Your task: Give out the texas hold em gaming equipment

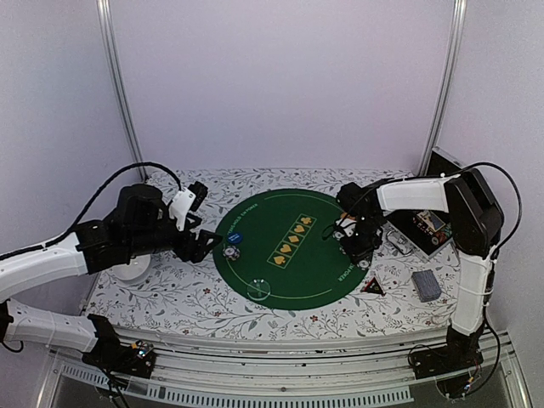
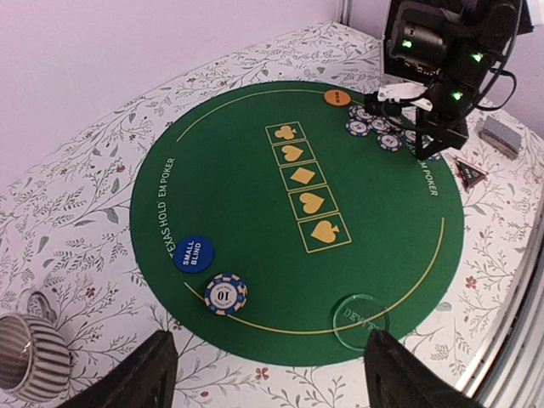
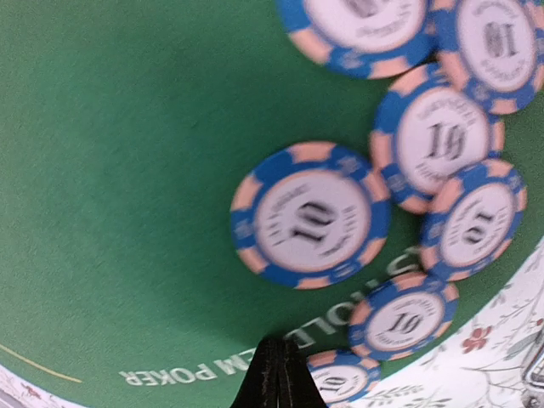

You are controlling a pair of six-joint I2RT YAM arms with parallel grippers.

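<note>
Seven blue-and-peach 10 chips (image 3: 310, 214) lay loose on the green poker mat (image 2: 229, 170) just ahead of the right claw (image 3: 274, 367). One sat apart almost straight ahead of it, and the rest were bunched to its front-right by the mat's lettered rim. That claw's fingers were pressed together with nothing between them, the tip low over the felt. To my eye a closed tip suits nudging a chip along the cloth rather than lifting it, and the lone chip looked like the one meant to leave the pile. An orange button (image 2: 337, 98) sat on the far side of that pile from the claw, marking that seat.

Across the mat, the left claw (image 2: 270, 344) hung spread wide and empty over the mat's edge. Straight ahead of it, a little towards its left finger, stood a short chip stack (image 2: 225, 293). The blue SMALL BLIND button (image 2: 193, 253) lay just beyond the stack, close by but not touching it. That seat looked supplied, which I took as the reason this claw held nothing. A clear dealer button (image 2: 359, 319) rested on the mat's gold line close ahead of its right finger.

Off the felt, well beyond the right claw, the deck of cards (image 2: 501, 136) lay squared, so I judged that dealing was yet to come. A striped mug (image 2: 30, 361) stood outside the left claw's left finger, clear of play.
</note>
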